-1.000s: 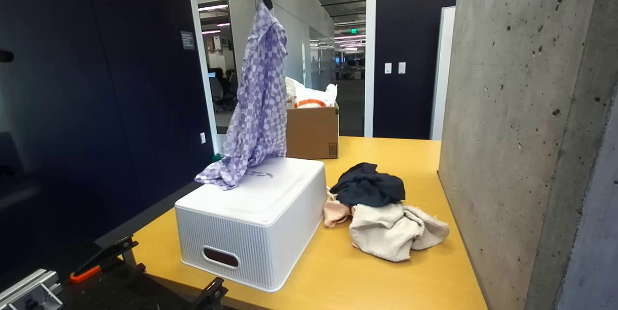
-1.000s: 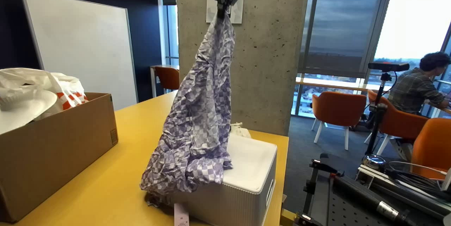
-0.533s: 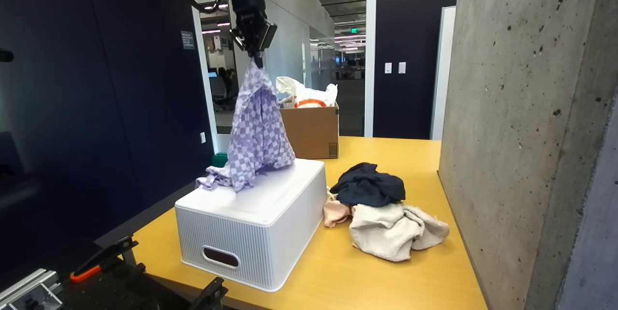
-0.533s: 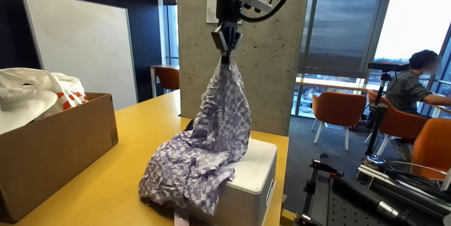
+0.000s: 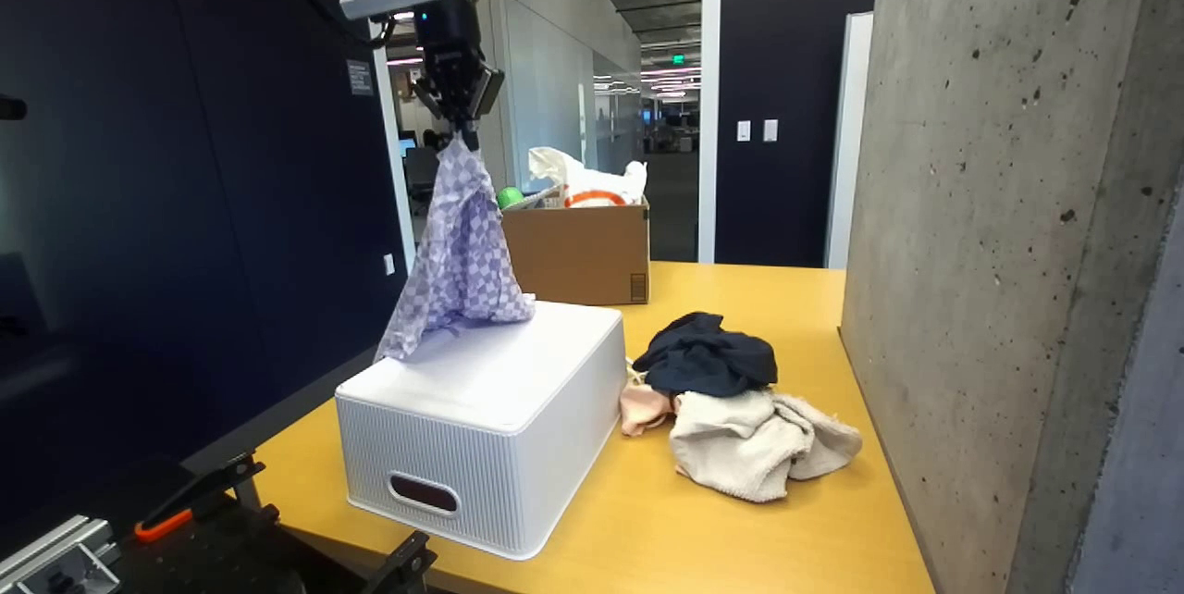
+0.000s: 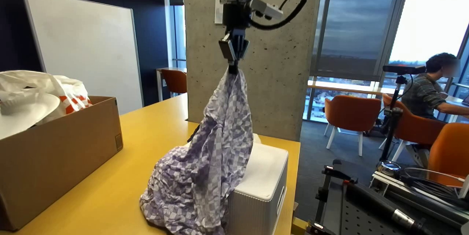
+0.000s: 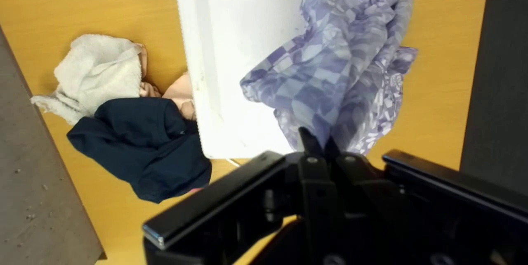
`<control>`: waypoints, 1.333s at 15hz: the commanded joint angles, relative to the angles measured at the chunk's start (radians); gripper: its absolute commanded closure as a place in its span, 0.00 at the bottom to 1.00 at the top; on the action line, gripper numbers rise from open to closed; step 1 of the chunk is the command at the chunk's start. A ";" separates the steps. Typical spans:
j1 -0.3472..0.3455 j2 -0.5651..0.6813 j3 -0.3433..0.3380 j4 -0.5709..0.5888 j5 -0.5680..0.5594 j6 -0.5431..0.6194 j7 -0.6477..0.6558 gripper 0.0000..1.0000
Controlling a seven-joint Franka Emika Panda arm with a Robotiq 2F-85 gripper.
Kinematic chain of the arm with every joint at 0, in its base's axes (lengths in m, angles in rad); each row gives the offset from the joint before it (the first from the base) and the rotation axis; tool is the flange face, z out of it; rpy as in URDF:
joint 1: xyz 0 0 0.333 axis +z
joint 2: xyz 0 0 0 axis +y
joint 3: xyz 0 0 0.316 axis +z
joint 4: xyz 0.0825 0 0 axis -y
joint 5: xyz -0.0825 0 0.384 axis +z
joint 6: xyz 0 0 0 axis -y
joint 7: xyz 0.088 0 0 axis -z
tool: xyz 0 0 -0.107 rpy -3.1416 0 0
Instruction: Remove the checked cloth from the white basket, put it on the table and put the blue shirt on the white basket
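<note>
The purple checked cloth [image 5: 467,252] hangs from my gripper [image 5: 469,140], which is shut on its top end above the white basket [image 5: 573,427]. In an exterior view the checked cloth [image 6: 205,176] drapes over the basket's edge and bunches down at the yellow table [image 6: 141,147]. The wrist view shows the gripper [image 7: 321,143] pinching the checked cloth [image 7: 326,67], partly over the basket [image 7: 247,17] and partly past its edge. The basket stands bottom up. The dark blue shirt [image 5: 708,356] lies beside the basket, and also shows in the wrist view [image 7: 144,145].
A beige cloth [image 5: 754,446] and a peach cloth [image 5: 641,409] lie by the blue shirt. A brown cardboard box [image 5: 592,252] with white bags stands at the far end of the table. A concrete wall [image 5: 999,252] borders the table.
My gripper has come down with the checked cloth, then shifted slightly away from the basket's middle. More of the cloth now hangs over the basket's edge to the table.
</note>
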 commanded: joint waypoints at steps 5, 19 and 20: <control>-0.052 -0.284 -0.081 -0.032 -0.048 -0.048 0.012 0.99; -0.093 -0.365 -0.106 0.059 -0.123 -0.110 0.067 0.99; -0.095 -0.368 -0.107 0.065 -0.123 -0.114 0.066 0.99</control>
